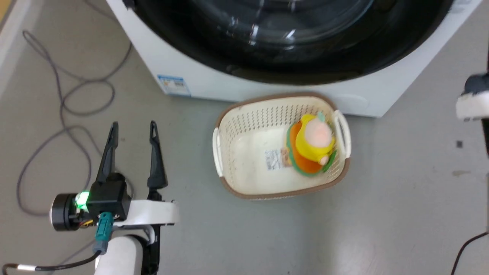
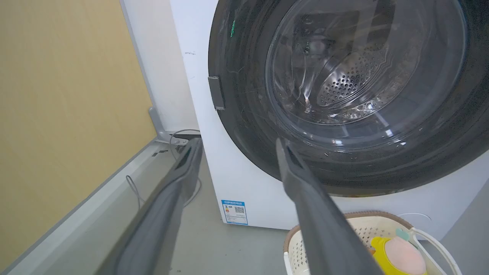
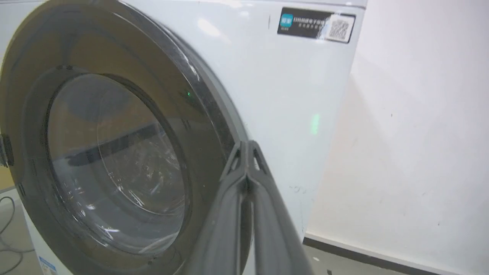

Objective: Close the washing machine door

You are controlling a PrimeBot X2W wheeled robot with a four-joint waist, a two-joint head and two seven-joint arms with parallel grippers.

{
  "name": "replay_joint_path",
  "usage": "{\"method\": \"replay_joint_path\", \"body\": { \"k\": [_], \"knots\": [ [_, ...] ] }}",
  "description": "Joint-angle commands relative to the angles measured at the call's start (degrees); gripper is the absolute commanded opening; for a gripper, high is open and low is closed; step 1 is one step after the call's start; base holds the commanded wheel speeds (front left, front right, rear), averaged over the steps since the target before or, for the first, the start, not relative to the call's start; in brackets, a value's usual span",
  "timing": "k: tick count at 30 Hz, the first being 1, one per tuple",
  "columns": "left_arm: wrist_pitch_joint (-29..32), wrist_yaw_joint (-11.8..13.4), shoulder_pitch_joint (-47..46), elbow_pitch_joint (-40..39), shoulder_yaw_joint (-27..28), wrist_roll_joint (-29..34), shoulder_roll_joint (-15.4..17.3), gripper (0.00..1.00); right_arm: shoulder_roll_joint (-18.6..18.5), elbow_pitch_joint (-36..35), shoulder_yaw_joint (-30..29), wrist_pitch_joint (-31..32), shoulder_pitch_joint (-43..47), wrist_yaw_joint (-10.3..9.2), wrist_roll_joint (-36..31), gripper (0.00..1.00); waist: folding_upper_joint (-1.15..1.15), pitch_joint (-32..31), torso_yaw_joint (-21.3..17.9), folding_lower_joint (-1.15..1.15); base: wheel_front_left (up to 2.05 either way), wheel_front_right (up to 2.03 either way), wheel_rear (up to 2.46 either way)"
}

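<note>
In the head view the left gripper [image 1: 133, 124] gapes open, well apart from the washing machine door [image 1: 290, 34]; in the left wrist view the door lies beyond both fingertips, flush on the washing machine [image 2: 259, 198]; in the right wrist view the right gripper [image 3: 246, 145], pinched closed and empty, overlaps the door's rim.

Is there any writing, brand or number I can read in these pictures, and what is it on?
Blue label, low on the washer front: too small to read.
Black sticker, high on the washer: white print, too blurred to read.
White tag, inside the basket: too small to read.
No text is legible anywhere.
</note>
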Motion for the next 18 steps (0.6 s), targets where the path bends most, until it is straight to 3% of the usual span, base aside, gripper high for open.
{"method": "replay_joint_path", "body": {
  "k": [1, 8, 14, 15, 17, 18],
  "knots": [
    [-0.25, 0.30, 1.09, 0.32, 0.39, 0.32, 0.53, 1.00, 1.09, -2.95, -0.36, -0.25, 2.66, -0.05, -0.79, 0.00, 0.00, -2.90, -1.70, 0.00, 0.00, 0.00, 0.00],
    [-0.25, 0.34, 3.85, 1.22, 0.77, 0.40, 1.06, 1.00, 5.38, -13.25, -1.11, -0.25, 13.46, -0.05, -1.74, 0.00, 0.00, -7.58, -3.45, 0.00, 0.00, 0.00, 0.00],
    [-0.25, 0.54, 6.86, 1.75, 1.40, 0.23, 1.41, 1.00, 8.91, -14.98, -0.71, -0.25, 22.09, -0.05, -1.31, 0.00, 0.00, -10.70, -4.87, 0.00, 0.00, 0.00, 0.00],
    [-0.25, 0.60, 7.35, 1.84, 1.56, 0.19, 1.46, 1.00, 9.55, -14.98, -0.70, -0.25, 23.45, -0.05, -1.05, 0.04, 0.00, -11.17, -5.14, 0.00, 0.00, 0.00, 0.00],
    [-0.25, 0.67, 8.28, 1.97, 1.80, 0.12, 1.54, 1.00, 10.65, -14.88, -0.61, -0.25, 26.16, -0.05, -0.31, 1.00, 0.00, -11.99, -5.60, 0.00, 0.00, 0.00, 0.00],
    [-0.25, 0.63, 8.67, 2.06, 1.82, 0.08, 1.52, 1.00, 11.07, -14.91, -0.64, -0.25, 27.42, -0.05, 0.02, 1.00, 0.00, -12.36, -5.73, 0.00, 0.00, 0.00, 0.00]
  ]
}}
